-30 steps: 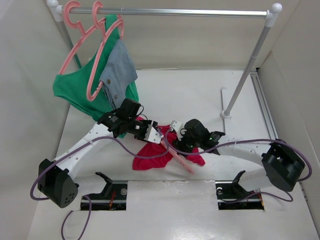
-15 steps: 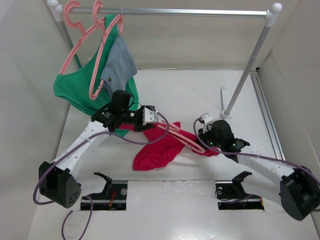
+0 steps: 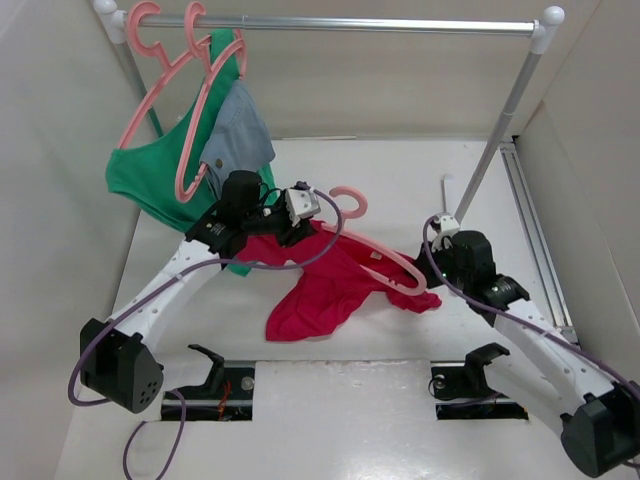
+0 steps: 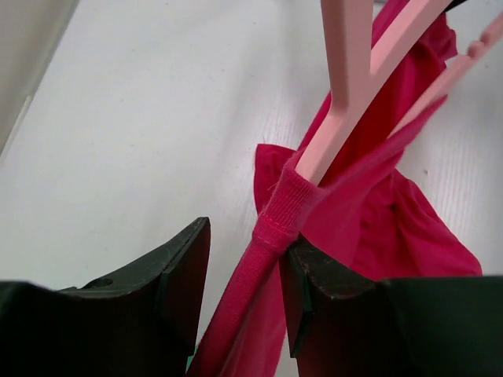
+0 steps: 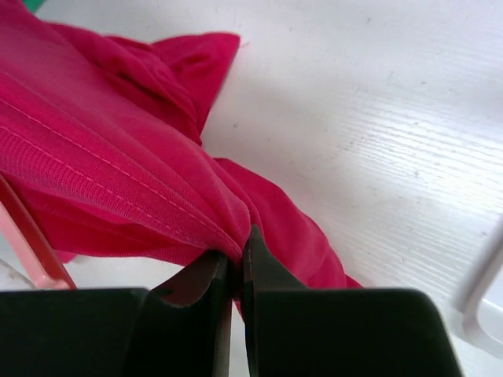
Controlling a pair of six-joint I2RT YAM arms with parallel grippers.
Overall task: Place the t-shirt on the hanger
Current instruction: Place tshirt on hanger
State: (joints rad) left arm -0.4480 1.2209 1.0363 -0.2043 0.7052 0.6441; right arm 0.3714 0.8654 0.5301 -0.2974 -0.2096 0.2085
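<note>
**Op:** Quick one, where's the t-shirt?
**Spotter:** Your t-shirt (image 3: 320, 290) is mid-table (image 3: 400, 180), strung betw your 2 grippers. Both ends are lifted, and the lower part droops twd the near edge & looks to lie on the table.
**Op:** L side?
**Spotter:** Your L gripper (image 4: 245, 243) has the ribbed collar band running betw its fingers. The jaws are part-way in & clamped on that band. The band sits tight on 1 finger, w/ a thin gap showing by the other tip.
**Op:** Hanger?
**Spotter:** The hanger (image 4: 342, 78) is up off the table & tilted. In the top view its hook sits just R of your L gripper. 1 arm pokes into the collar opening just past your fingertips. The other arm shows on top of the red cloth & ends near your R gripper.
**Op:** R side?
**Spotter:** Your R gripper (image 5: 238, 263) is clenched hard on a fold of the t-shirt. The jaws are nearly touching & the cloth fans out from the pinch.
**Op:** Anything else?
**Spotter:** Far L on the rail (image 3: 350, 22) you've got the green garment (image 3: 150, 180) & the grey-blue garment (image 3: 240, 130), on 2 pink hangers. Both are well apart from your R arm
</note>
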